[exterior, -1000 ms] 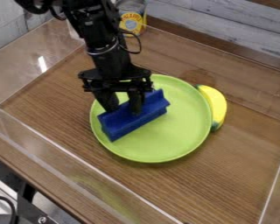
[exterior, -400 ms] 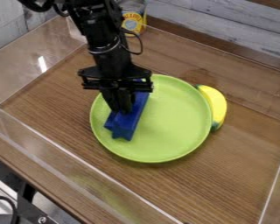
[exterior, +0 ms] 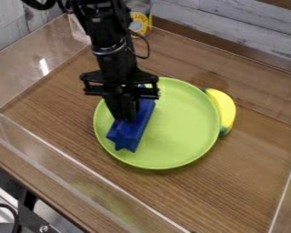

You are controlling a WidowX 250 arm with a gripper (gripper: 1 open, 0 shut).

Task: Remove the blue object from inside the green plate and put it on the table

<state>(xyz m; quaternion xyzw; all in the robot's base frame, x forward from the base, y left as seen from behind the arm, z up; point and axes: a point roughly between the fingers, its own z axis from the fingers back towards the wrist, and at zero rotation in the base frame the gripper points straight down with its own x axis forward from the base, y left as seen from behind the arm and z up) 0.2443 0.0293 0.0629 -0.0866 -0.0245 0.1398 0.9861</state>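
The blue object (exterior: 130,126), a royal-blue ridged block, lies in the left half of the green plate (exterior: 185,127), its long side running toward the plate's front-left rim. My black gripper (exterior: 127,103) comes straight down from above with its fingers shut on the block's upper end. The block's lower end still rests on the plate. The plate sits on the brown wood-grain table (exterior: 63,109).
A yellow oval object (exterior: 224,111) lies against the plate's right rim. Clear acrylic walls (exterior: 26,55) border the tabletop. A round yellow-and-white item (exterior: 138,22) sits at the back behind the arm.
The fingers have closed on the blue object. The block has swung from lying crosswise to pointing toward the plate's front-left rim.
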